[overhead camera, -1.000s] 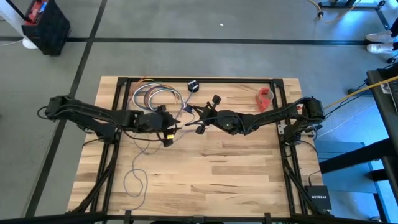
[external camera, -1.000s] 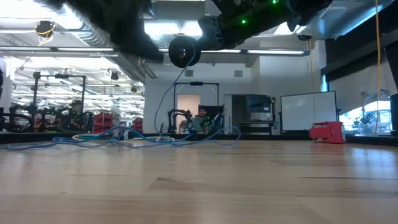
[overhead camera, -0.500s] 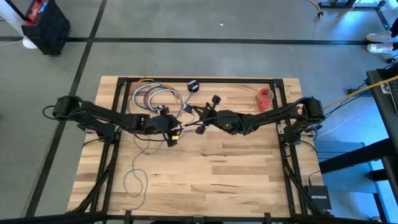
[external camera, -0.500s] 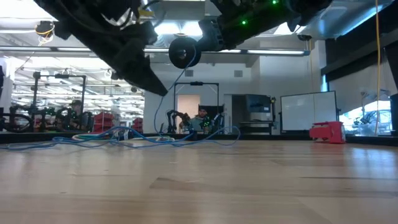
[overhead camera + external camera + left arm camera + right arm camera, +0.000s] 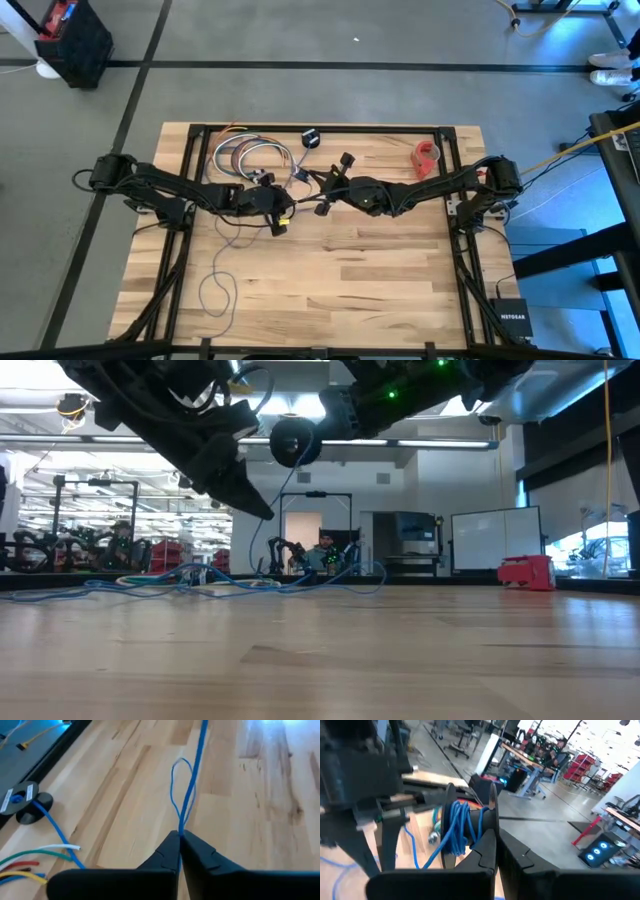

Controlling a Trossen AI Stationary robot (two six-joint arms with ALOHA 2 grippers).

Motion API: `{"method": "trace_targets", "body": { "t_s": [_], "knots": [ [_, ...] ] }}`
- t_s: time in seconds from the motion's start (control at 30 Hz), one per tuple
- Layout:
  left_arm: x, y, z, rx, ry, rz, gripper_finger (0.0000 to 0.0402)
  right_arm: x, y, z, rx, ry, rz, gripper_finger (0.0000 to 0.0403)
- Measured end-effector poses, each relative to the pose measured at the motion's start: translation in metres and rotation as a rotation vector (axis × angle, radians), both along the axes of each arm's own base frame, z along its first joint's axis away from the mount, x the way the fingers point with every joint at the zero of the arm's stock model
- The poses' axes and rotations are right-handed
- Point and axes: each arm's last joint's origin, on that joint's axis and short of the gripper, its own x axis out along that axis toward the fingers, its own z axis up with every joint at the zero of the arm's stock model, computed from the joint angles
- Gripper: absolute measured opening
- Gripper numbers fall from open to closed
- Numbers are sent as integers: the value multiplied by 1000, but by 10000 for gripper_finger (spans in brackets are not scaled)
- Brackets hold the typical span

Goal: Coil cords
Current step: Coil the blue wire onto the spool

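Two grippers: both are seen clenched above the table.
Left gripper: the blue cord is pinched between its fingertips; a loop trails ahead of it onto the boards.
Right gripper: a black spool wound with cord is clamped by its rim, just beyond the fingertips.
Multicoloured wires: beside the left gripper.

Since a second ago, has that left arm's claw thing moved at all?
Yes. In the low view the left gripper has moved down, and its fingers have shut on the blue cord.
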Motion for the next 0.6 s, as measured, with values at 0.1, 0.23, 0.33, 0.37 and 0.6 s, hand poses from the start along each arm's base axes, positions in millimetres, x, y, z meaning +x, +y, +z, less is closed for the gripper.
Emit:
{"method": "trace_targets", "body": {
  "t_s": [0.1,0.23,0.33,0.37,0.6],
  "knots": [
    [3,0,2,-1,-38,-5,4,1,5,5,25,-61,52,10],
    [3,4,0,18,-17,7,2,1,16,8,31,-95,121,10],
    [-2,12,-3,48,42,78,2,-1,25,11,24,-81,149,10],
    [-4,14,-2,51,54,92,2,-2,29,11,13,-68,158,10],
    [-26,16,24,56,20,103,1,-10,36,15,-1,1,147,10]
  ]
}}
